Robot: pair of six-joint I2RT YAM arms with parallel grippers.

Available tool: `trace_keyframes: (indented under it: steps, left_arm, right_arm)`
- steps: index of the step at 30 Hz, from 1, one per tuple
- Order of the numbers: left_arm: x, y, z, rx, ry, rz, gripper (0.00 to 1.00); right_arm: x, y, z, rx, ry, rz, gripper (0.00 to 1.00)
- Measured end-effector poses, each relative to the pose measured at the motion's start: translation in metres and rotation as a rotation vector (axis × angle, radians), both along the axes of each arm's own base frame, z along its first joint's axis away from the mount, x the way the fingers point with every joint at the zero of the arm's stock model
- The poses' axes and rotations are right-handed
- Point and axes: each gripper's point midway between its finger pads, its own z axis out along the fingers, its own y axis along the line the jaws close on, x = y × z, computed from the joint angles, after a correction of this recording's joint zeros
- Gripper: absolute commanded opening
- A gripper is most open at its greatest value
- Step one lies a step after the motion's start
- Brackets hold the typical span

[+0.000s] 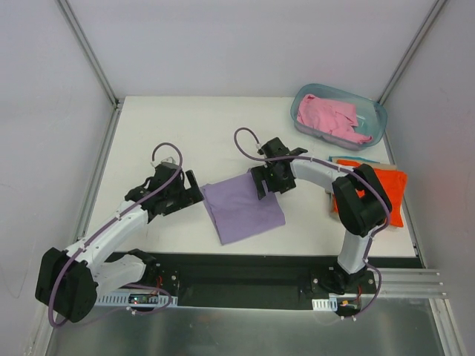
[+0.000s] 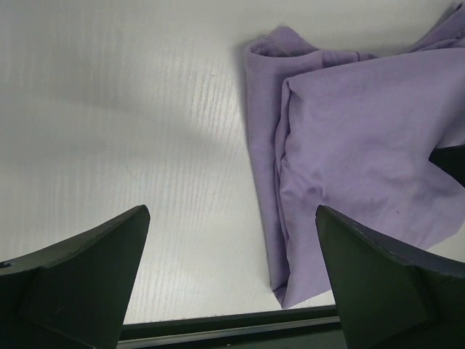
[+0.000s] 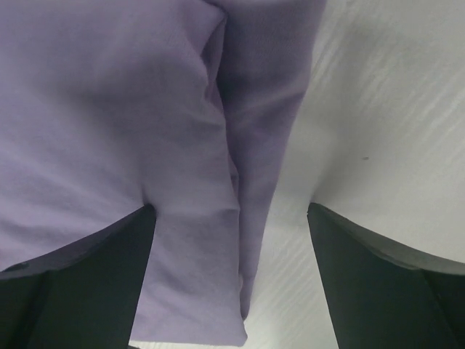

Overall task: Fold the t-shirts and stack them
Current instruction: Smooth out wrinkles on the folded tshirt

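A lavender t-shirt lies folded into a rough rectangle on the white table between the two arms. My left gripper stands open at the shirt's left edge; in the left wrist view the gripper has bare table between its jaws and the lavender cloth to the right. My right gripper hangs open over the shirt's top right corner. In the right wrist view the gripper straddles the folded cloth edge without closing on it. An orange t-shirt lies folded at the right. A pink t-shirt sits in the tub.
The translucent blue-green tub stands at the back right corner. A thin teal strip shows behind the orange shirt. The right arm's elbow overhangs the orange shirt. A black rail runs along the table's near edge.
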Motion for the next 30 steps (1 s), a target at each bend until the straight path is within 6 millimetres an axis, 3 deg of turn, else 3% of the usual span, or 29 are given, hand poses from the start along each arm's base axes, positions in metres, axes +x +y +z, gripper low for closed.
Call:
trace_keyframes:
  steps: [2,13,23,27,30]
  left_arm:
    - [0.0,0.0,-0.004,0.007,0.014,0.0,0.99]
    - [-0.001,0.003,-0.021,0.031,0.082,0.01,0.99]
    - [0.001,0.005,-0.019,0.025,0.081,0.016,0.99]
    - [0.002,0.008,-0.019,0.024,0.08,0.022,0.99]
    - [0.003,0.008,-0.017,0.024,0.072,0.016,0.99]
  right_arm:
    - [-0.002,0.0,-0.009,-0.001,0.032,-0.006,0.79]
    - [-0.008,0.016,-0.011,0.027,0.042,-0.005,0.47]
    - [-0.034,0.054,-0.011,0.029,0.042,0.042,0.01]
    - [-0.03,0.045,-0.008,-0.017,-0.001,0.003,0.01]
    - [-0.029,0.016,0.002,-0.121,-0.06,-0.052,0.01]
